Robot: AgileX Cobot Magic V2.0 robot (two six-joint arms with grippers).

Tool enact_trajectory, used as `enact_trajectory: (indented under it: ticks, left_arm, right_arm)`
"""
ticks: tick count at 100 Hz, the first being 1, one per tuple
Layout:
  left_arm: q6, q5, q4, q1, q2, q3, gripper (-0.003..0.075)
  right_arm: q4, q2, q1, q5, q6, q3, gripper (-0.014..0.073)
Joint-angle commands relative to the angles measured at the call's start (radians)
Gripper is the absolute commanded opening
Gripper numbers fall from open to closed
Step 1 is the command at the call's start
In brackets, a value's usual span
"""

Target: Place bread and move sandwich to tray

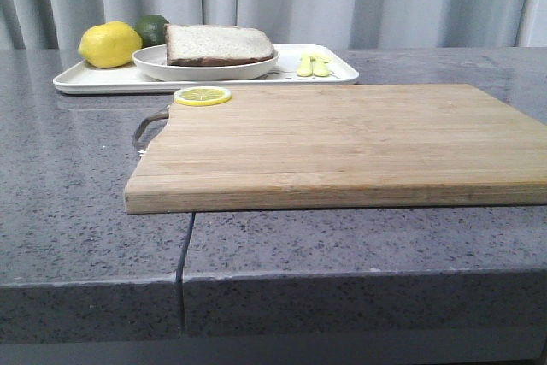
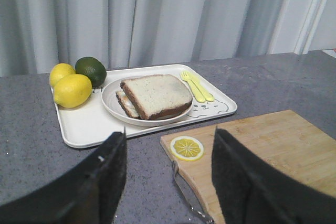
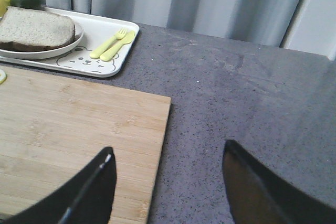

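Count, grey speckled tabletop [image 1: 85, 211]: one tray [image 2: 84, 127], one wooden cutting board [image 1: 342, 147], one lemon slice [image 2: 187, 148] lying on the board's corner near its metal handle [image 2: 186, 198].

On the tray: two whole lemons [image 2: 72, 90], touching each other; one dark green lime [image 2: 90, 70] just behind them; one round white plate [image 2: 113, 109]; two pale yellow utensils [image 2: 197, 86] side by side, one clearly a fork, the other not identifiable.

The sandwich [image 2: 155, 98] sat in the plate, the plate on the tray. The bread [image 2: 157, 94] lay on top as the upper slice; one thinner slice showed beneath it at the edge, with a pale filling I could not make out.

Markings: one cartoon bear face printed on the tray's corner beside the utensils. No legible writing or brand seen.

Left end effector [image 2: 168, 182]: fingers partly open, nothing between them, hanging above the tabletop near the board's handle. Right end effector [image 3: 168, 187]: fingers likewise partly open and holding nothing, above the board's edge, well apart from the tray.
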Motion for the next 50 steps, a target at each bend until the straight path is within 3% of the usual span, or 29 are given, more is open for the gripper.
enact_trajectory:
  ticks: [1, 50]
  left_arm:
    - [-0.008, -0.129, -0.021, -0.006, -0.067, 0.069, 0.0348]
    - [-0.008, -0.178, -0.031, -0.004, -0.231, 0.323, 0.0348]
  right_arm:
    - [-0.007, 0.002, -0.006, -0.073, 0.003, -0.026, 0.0448]
    - [-0.013, -0.007, -0.006, -0.187, -0.007, 0.091, 0.0448]
